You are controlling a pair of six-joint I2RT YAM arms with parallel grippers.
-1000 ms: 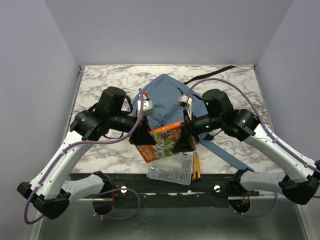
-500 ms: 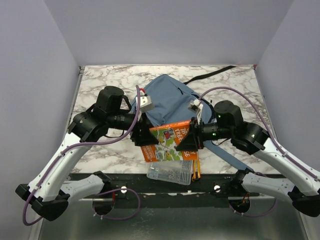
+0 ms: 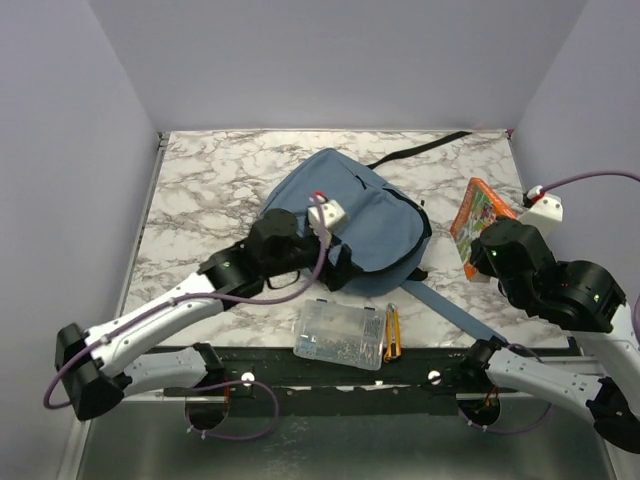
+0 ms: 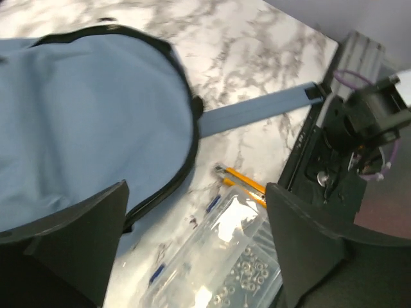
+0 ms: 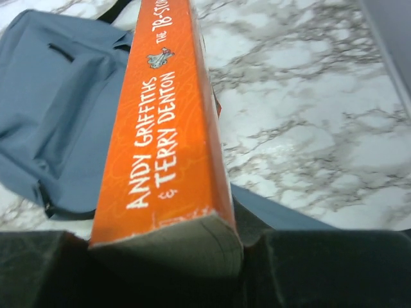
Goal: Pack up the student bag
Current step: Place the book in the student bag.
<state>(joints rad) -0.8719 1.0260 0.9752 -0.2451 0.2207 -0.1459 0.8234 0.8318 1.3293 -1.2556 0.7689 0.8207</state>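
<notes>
The student bag [image 3: 345, 205] lies flat in the middle of the marble table, a blue-grey backpack with a black-edged rim. My left gripper [image 3: 345, 272] hovers at its near edge, jaws open and empty [image 4: 196, 250]. My right gripper [image 3: 478, 252] is at the right, shut on an orange book [image 3: 479, 212] held on edge above the table. In the right wrist view the book's spine [image 5: 167, 122] runs away from the jaws [image 5: 167, 253], with the bag [image 5: 58, 109] to the left.
A clear plastic box of small metal parts [image 3: 340, 336] lies at the table's near edge, with orange-handled pliers beside it. A blue-grey strap [image 3: 455, 312] runs from the bag toward the near right. A black strap [image 3: 420, 150] trails at the back.
The left gripper let go of the book and opened, dropping to the bag's near edge. The right gripper closed on the book and carried it from the middle to the right side.
</notes>
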